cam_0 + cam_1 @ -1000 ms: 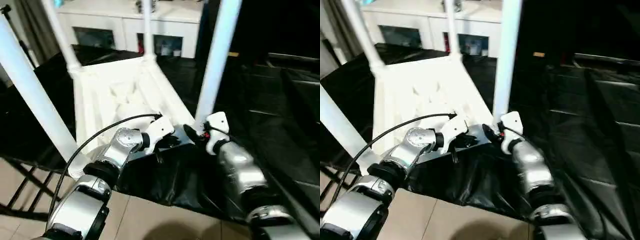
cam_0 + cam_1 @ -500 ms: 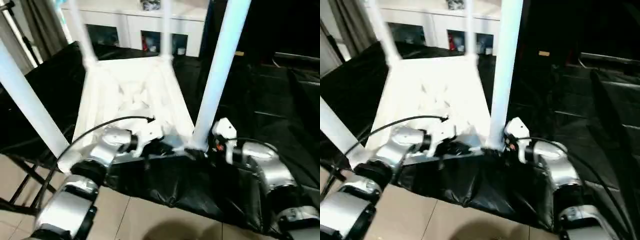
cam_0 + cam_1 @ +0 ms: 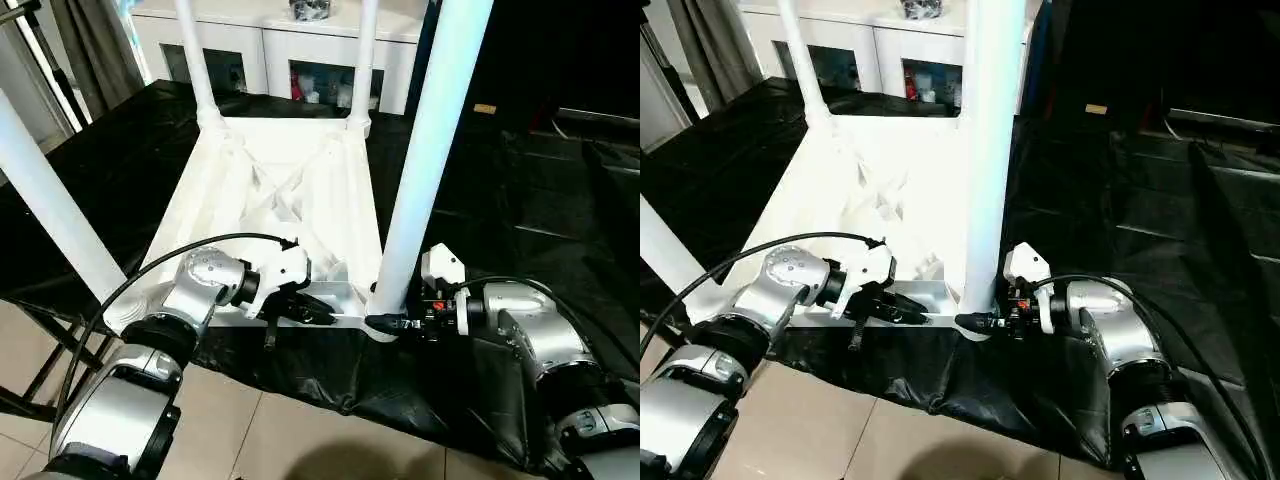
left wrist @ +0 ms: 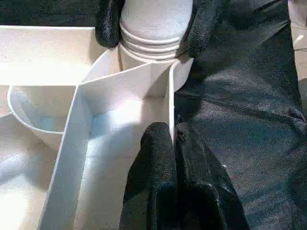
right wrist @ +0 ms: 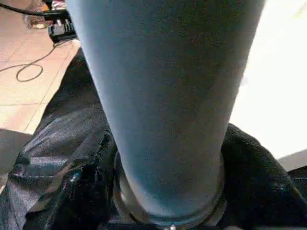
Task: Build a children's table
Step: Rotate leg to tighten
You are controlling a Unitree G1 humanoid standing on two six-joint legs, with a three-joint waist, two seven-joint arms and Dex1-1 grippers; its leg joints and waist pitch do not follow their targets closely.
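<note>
The children's table lies upside down, its white top [image 3: 290, 190] on a black sheet with four white legs standing up from the corners. The near right leg [image 3: 430, 130] rises at centre, the near left leg [image 3: 55, 210] at the left, and two far legs [image 3: 195, 60] stand by the back edge. My left gripper [image 4: 173, 132] is shut on the top's thin near rim, close to the near right corner socket. My right gripper [image 3: 385, 322] reaches in from the right. Its black fingers [image 4: 108, 24] press on both sides of that leg's ribbed base.
A white cabinet with glass doors [image 3: 300, 50] stands behind the table. The black sheet [image 3: 520, 180] covers the work surface and hangs over its near edge above a tiled floor [image 3: 280, 430]. A black folding stand [image 3: 40, 370] shows at lower left. Cables [image 5: 29, 72] lie on the floor.
The camera has tilted. My right forearm has swung out to the right and its fingers have drawn in around the near right leg's base. The left gripper has stayed on the rim.
</note>
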